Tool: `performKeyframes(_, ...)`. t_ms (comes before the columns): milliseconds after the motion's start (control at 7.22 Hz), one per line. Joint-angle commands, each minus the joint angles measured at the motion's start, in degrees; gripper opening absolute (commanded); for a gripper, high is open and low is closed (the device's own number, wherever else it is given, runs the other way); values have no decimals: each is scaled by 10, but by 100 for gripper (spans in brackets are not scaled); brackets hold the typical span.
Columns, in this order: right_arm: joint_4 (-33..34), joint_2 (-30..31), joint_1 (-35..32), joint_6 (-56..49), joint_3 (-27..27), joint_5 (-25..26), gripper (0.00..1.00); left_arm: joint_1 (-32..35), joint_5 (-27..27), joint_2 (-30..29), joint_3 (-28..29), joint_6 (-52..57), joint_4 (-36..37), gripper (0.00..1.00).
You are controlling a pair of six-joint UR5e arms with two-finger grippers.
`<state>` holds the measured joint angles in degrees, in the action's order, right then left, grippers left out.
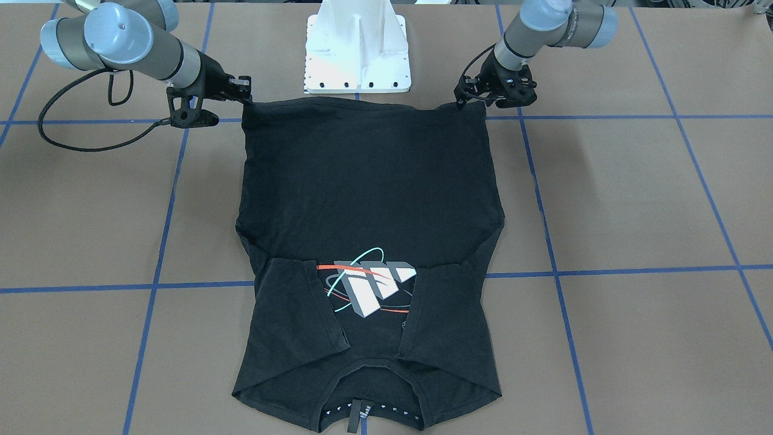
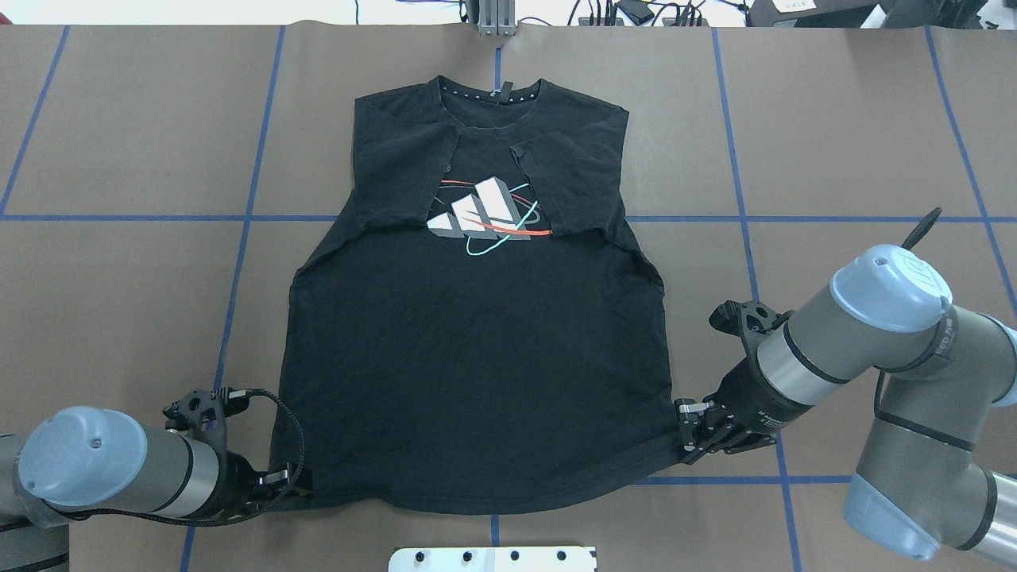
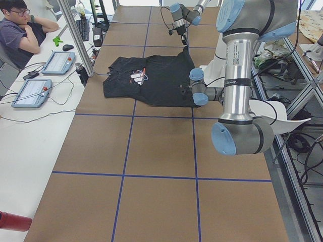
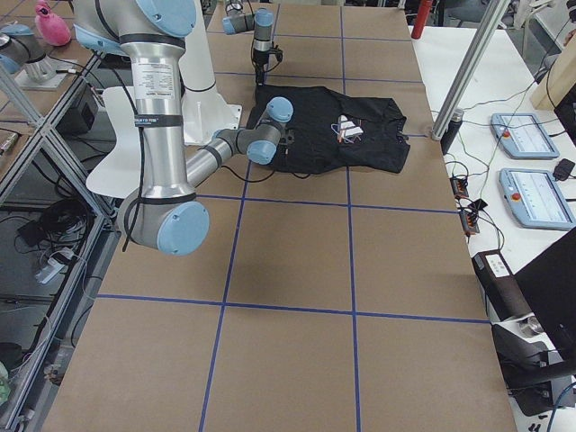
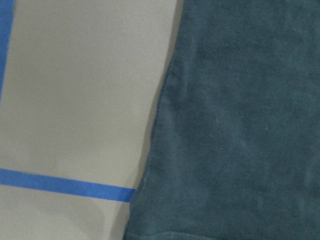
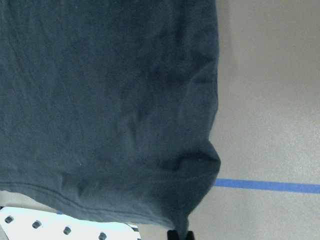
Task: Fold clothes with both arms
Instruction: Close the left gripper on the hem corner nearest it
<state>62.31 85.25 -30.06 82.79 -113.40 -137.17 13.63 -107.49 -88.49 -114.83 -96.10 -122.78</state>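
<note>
at the near hem (image 2: 477, 504), right fingers (image 2: 690, 454) pinch a corner of the t-shirt (image 2: 477, 357) and left fingers are closing on the other; next, i judge, lift both evenly and carry them toward the collar (image 2: 493, 94).

Overhead camera is looking forward and down from behind the robot. The left gripper (image 2: 295, 483) and right gripper (image 2: 690, 445) are sitting near its bottom edge. Front camera is facing back steeply down, with sides mirrored. End cameras are viewing along the table (image 3: 161, 151) from far off. Wrist cameras are looking down, close beside their jaws. All views are sharing the T-shirt (image 2: 477, 357) hem between the jaws.
</note>
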Motion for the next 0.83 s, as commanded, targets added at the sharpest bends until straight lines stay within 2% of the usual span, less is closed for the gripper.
performKeyframes(0,0,0,-3,0,-2,-3,0,0,0,1,0,0,0,78)
performKeyframes(693,0,1,-11,-1,-2,-4,0,0,0,3,1,0,0,78)
